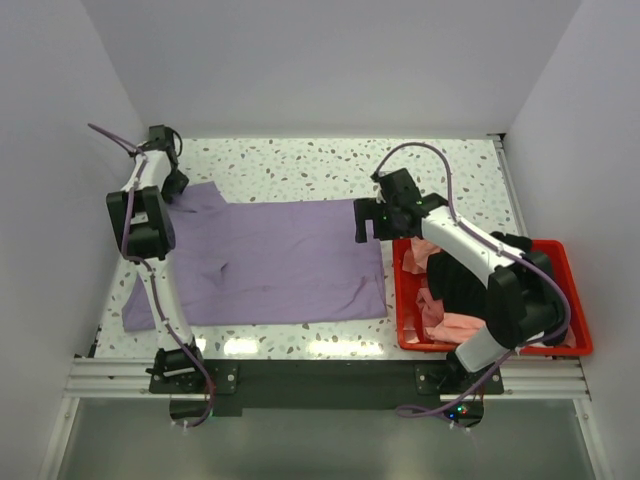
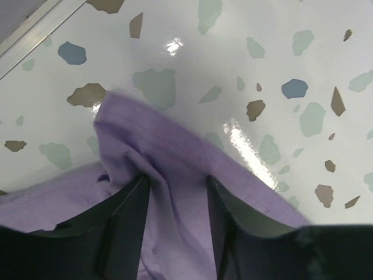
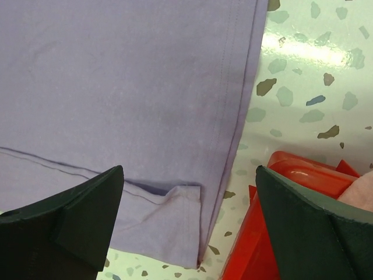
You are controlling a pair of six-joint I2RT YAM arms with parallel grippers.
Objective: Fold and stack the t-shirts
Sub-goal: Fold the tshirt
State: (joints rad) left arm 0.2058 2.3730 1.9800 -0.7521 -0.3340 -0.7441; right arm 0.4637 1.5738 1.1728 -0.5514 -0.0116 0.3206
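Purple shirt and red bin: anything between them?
Only a narrow strip of bare speckled table lies between the purple shirt and the red bin; clearest in the right wrist view.

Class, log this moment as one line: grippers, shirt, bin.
left gripper: closing on lavender t-shirt corner | right gripper: open above its edge | red bin: pink shirt inside

Bright, even overhead light fills all views, leaving white glare streaks on the glossy table (image 2: 192, 64), faint shadows, crisp focus on the lavender t-shirt (image 3: 116, 87), and soft blur on the near dark gripper fingers (image 3: 76, 227).
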